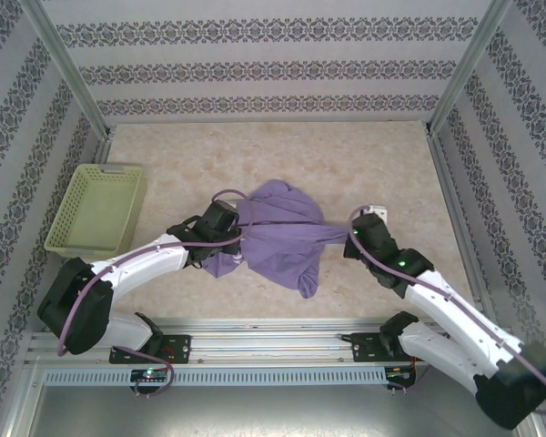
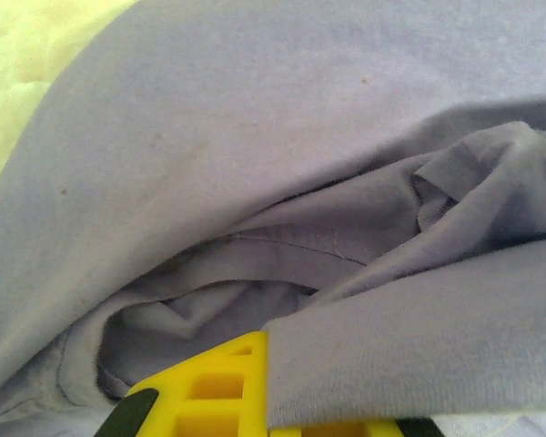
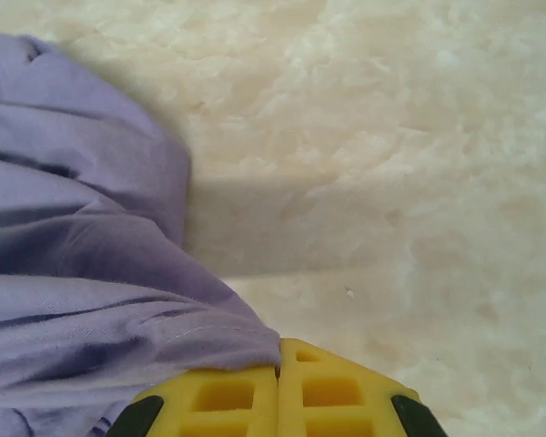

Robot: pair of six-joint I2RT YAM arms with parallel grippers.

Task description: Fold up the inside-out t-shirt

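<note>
The inside-out t-shirt (image 1: 278, 238) lies bunched in a lavender heap at the middle of the table, plain side showing. My left gripper (image 1: 239, 233) is at its left side, shut on a fold of the cloth. In the left wrist view the t-shirt (image 2: 255, 146) drapes over the right finger, and the gripper (image 2: 268, 369) is buried in folds. My right gripper (image 1: 350, 235) is shut on a strip of cloth stretched out from the heap's right side. In the right wrist view the t-shirt (image 3: 82, 273) runs into the seam of the gripper (image 3: 278, 364), whose yellow fingers (image 3: 337, 391) are pressed together.
A yellow-green basket (image 1: 96, 211) stands at the table's left edge, apart from the shirt. Bare beige tabletop (image 1: 346, 159) stretches behind the shirt and to its right (image 3: 391, 182). Patterned walls and metal posts enclose the table.
</note>
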